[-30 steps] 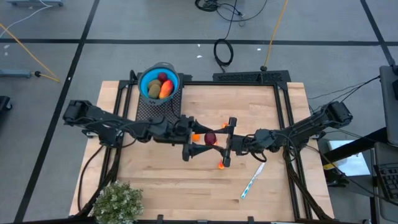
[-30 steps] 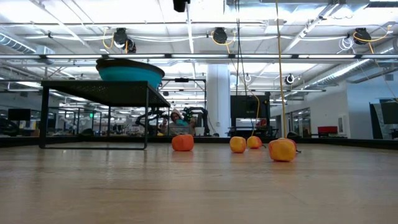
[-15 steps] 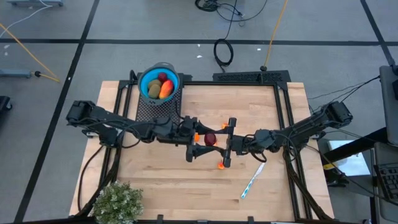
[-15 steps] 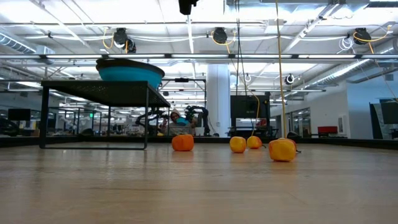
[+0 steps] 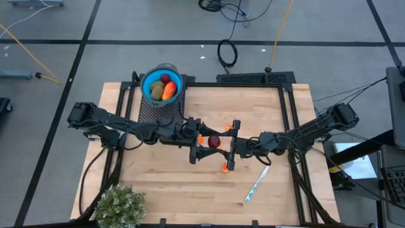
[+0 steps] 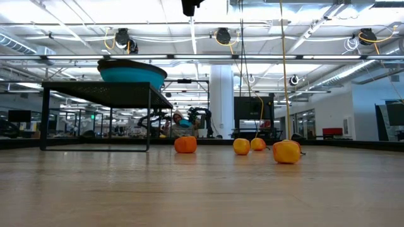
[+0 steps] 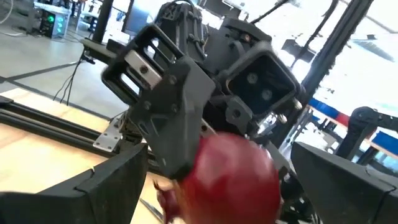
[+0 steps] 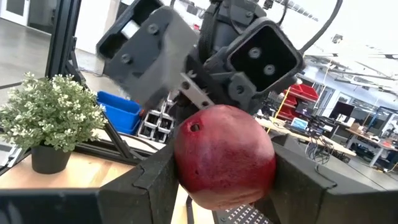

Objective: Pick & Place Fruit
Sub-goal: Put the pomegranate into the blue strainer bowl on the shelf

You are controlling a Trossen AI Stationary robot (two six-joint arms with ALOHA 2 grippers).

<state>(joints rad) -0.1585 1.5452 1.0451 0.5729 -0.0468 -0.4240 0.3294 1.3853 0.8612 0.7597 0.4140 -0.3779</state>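
While both arms meet over mid-bench [image 5: 164, 183], the right tool [image 5: 229, 145] grips a dark red ball [image 8: 224, 155] between its fingers [image 8: 146, 183], held up off the wood. Left tool [image 5: 195, 144] sits just opposite w/ fingers [image 7: 109, 186] spread wide, the ball between them, prob. not touching, though the close view is blurry. Blue bowl [image 5: 147, 85] on a black stand at the far left corner holds a red-orange piece [image 5: 169, 92], a brown-green oval [image 5: 157, 88] & another red ball [image 5: 166, 78]. Small orange bits [image 6: 185, 144] lie on the bench. Pen [image 5: 257, 184] near the right edge; plant [image 5: 118, 206] at the near left corner.
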